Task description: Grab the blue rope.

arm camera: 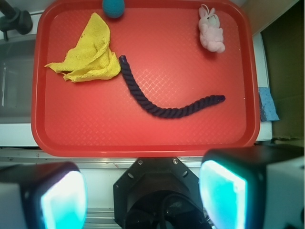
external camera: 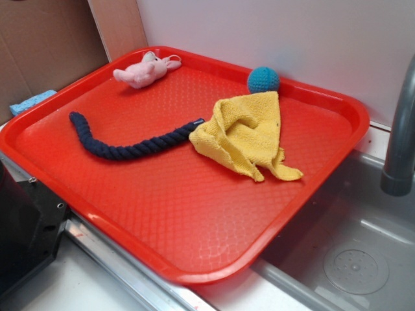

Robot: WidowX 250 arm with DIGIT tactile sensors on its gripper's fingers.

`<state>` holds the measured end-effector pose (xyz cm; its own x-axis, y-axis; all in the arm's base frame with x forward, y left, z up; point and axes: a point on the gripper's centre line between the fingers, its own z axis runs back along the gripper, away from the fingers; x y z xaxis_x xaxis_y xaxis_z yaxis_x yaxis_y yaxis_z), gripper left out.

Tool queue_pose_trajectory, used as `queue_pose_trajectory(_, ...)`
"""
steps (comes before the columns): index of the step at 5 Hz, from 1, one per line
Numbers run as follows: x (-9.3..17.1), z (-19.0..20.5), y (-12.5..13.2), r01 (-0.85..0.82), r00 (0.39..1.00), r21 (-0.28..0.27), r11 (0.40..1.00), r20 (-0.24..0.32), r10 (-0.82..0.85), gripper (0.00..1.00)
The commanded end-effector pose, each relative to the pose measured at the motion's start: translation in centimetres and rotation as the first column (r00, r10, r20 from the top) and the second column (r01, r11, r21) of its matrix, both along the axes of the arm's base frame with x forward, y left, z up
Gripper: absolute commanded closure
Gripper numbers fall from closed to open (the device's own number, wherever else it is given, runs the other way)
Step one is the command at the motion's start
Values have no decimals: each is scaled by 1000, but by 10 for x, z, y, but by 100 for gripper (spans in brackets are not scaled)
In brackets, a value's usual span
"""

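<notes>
Rope: thick navy twisted cotton rope (arm camera: 162, 106), lying loose in a shallow curve on the red textured plastic tray (arm camera: 143, 138), untouched.
Rope ends: tagged end tucked just beside the crumpled yellow knitted cloth (arm camera: 90, 57); rounded end pointing toward the side of the tray where the pink plush rabbit (arm camera: 212, 33) lies, well apart from it.
Claw: two-fingered gripper (arm camera: 143, 191) seen only in the wrist view, blurred teal-lit pads (arm camera: 62, 200) at the bottom edge spread wide, nothing between them, high above the near rim of the tray.
Exterior view: no arm visible over the tray.
Other items: teal crocheted ball (external camera: 263, 79) at the far rim beside the cloth; light blue sponge (external camera: 31, 101) off the tray.
Done: nothing yet, by appearance; rope not lifted or pinched.
Left: likely everything — moving over the rope's middle, descending, closing, lifting.
</notes>
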<state>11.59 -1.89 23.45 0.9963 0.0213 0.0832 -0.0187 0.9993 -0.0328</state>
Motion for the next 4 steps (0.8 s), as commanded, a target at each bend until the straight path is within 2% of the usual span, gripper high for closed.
queue_pose_trajectory(1, 0, 0, 0, 0, 1000, 0, 1000, 0, 0, 0)
queue_pose_trajectory(2, 7, -7, 7, -213, 977, 8, 977, 31, 213, 0)
queue_pose_trajectory(3, 13, -21, 14, -432, 900, -4, 902, 72, 431, 0)
queue_pose_trajectory(4, 18, -38, 29, -641, 763, -19, 767, 95, 640, 0)
